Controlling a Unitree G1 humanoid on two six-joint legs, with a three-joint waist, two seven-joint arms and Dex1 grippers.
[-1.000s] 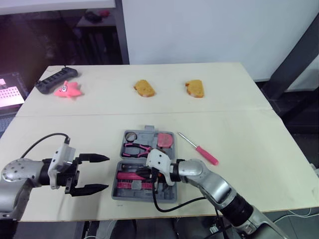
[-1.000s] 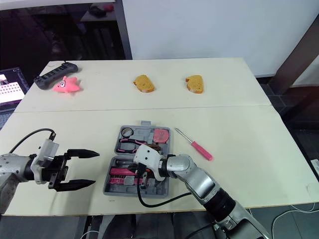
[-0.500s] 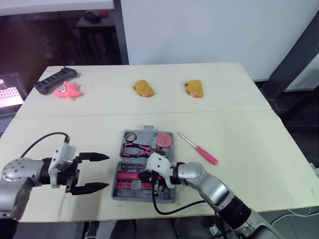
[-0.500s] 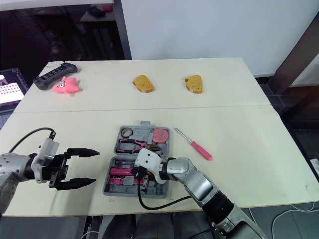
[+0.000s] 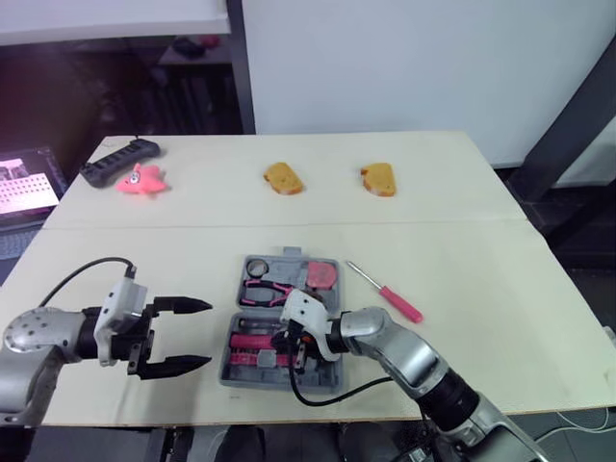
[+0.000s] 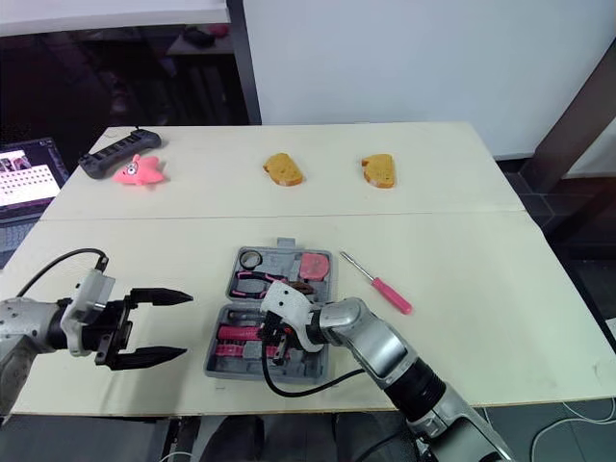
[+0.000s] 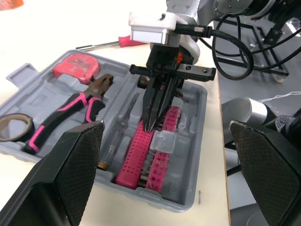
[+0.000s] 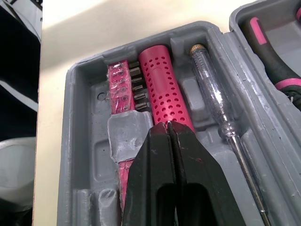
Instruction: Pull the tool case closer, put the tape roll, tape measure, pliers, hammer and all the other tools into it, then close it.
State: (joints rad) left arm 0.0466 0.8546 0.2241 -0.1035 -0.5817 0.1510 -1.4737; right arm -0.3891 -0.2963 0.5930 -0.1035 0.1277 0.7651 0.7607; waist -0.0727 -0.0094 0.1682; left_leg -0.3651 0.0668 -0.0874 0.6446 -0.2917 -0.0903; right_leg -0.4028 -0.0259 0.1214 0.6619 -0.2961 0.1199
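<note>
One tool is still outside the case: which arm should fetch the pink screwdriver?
Right. The pink screwdriver lies right of the tool case, on that arm's side; the right gripper, jaws shut, is over the case. The left gripper hangs open beyond the case's left edge.

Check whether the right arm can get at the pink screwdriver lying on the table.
Probably yes: the screwdriver lies alone on bare table right of the tool case, near the right pincer.

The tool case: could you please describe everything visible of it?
The grey plastic tool case lies open flat near the front edge of the table. Its far half holds a tape roll, pliers and tape measure; its near half a perforated pink handle and bits. The right gripper, shut, points into the near half.
</note>
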